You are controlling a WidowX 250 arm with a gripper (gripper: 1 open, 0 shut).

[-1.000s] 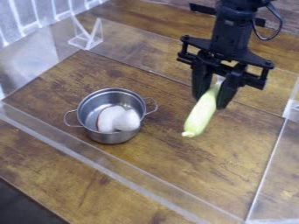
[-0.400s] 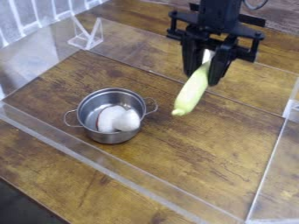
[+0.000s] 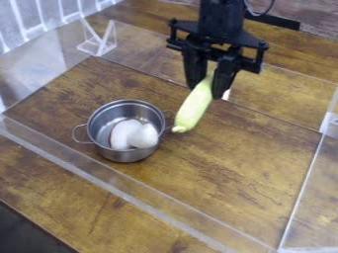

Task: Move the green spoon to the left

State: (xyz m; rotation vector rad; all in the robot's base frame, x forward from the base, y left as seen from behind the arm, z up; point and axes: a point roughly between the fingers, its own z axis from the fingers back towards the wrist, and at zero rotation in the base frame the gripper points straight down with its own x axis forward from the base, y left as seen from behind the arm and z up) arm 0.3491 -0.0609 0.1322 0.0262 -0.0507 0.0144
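Green spoon (image 3: 193, 107) clamped at its top end by fingers (image 3: 215, 81), hung below them.
Long axis slanted down-left twd steel pot (image 3: 126, 130) (lower tip clear of surface (image 3: 251, 168)).

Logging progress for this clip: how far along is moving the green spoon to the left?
Done: the tool is shut on the green spoon, which hangs tilted, clear of the wooden table. In hand: the carry leftward; the spoon's lower end now hangs close beside the steel pot with the white object. Left: setting it down on the table and releasing.
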